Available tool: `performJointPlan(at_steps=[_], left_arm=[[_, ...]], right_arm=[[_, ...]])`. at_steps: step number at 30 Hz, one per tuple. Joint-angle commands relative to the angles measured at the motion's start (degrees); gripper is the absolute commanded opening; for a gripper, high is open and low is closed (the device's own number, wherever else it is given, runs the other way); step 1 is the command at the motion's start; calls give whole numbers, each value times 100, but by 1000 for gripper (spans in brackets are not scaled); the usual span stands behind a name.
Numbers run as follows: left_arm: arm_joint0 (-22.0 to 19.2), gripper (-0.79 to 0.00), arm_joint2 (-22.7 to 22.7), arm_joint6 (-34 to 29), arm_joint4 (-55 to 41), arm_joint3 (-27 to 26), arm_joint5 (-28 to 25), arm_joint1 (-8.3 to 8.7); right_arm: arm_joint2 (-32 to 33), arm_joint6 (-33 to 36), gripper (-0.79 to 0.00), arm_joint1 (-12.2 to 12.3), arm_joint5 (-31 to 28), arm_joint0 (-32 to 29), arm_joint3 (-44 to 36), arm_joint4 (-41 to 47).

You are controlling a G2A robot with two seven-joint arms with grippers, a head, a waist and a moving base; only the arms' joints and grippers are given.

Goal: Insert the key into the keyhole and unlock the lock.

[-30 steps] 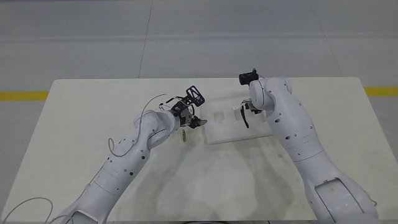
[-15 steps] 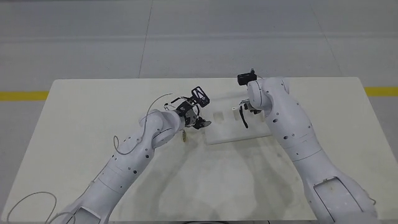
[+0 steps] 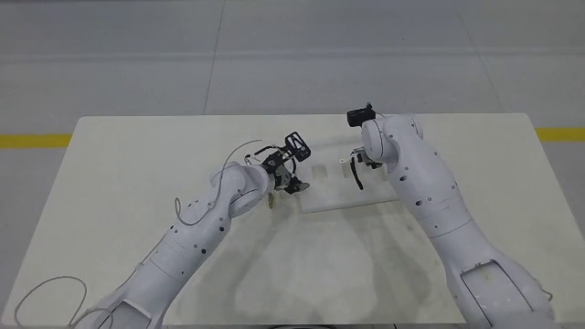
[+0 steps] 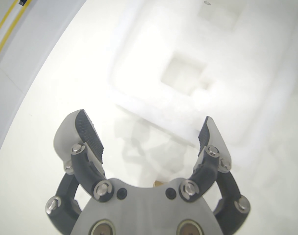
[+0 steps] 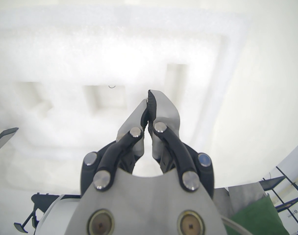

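Note:
A white foam block with square recesses lies mid-table. My left gripper hovers at the block's left edge, open and empty, its ribbed pads spread wide. A small brass-coloured piece lies on the table beside the left wrist; a sliver of it peeks past the palm. I cannot tell whether it is the lock or the key. My right gripper is over the block's right part, its fingertips pressed together with nothing visible between them. A tiny metal ring sits on the foam.
The white table has bare room to the left, right and front of the block. A loose cable loops off the left arm. Yellow floor lines run beyond the table's far edge.
My left gripper has moved slightly right and down, still beside the brass piece at the foam block's left edge. The right arm has shifted slightly left.

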Motion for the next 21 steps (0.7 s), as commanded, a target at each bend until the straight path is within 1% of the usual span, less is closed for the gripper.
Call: performJointPlan(at_steps=[1, 13, 21], left_arm=[[-16, 0, 24, -75, 7, 20, 27, -9], [-115, 0, 108, -303, 42, 112, 62, -47], [-196, 0, 181, -280, 50, 225, 36, -80]], right_arm=[[-8, 0, -785, 1, 0, -6, -2, 1], [17, 0, -785, -5, 0, -31, -34, 10], [20, 0, -785, -19, 0, -43, -63, -21]])
